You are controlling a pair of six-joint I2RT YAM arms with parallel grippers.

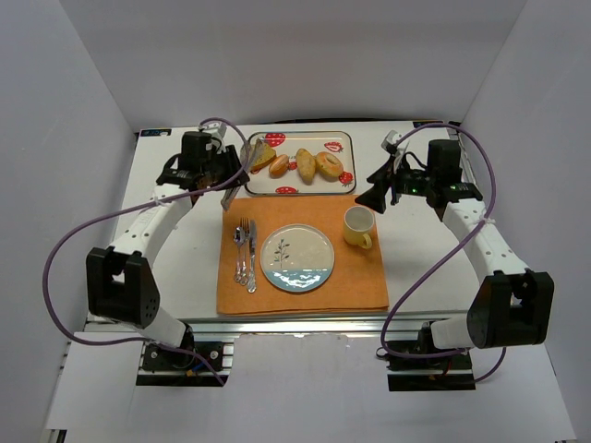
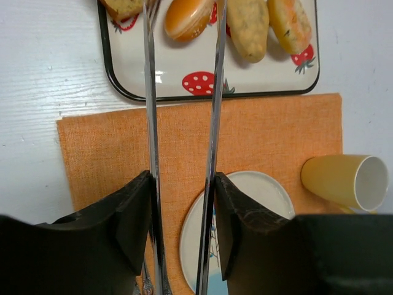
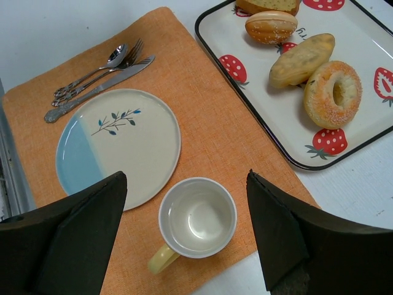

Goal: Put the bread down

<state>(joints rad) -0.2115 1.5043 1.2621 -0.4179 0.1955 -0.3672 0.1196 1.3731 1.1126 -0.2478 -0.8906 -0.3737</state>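
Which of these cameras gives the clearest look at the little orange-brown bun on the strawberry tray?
The right wrist view: the bun lies whole, unobstructed on the tray. The left wrist view shows it close, but cut off by the picture's top edge, between the arms of the tongs. The top view shows it whole but tiny.

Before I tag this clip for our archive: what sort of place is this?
Probably a staged dining setup inside a lab booth: white walls, an orange woven placemat with a round cream-and-blue plate, and a strawberry-print serving tray.

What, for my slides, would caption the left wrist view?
Left pincer holds tongs, blades framing the small bun on the strawberry tray beyond the placemat.
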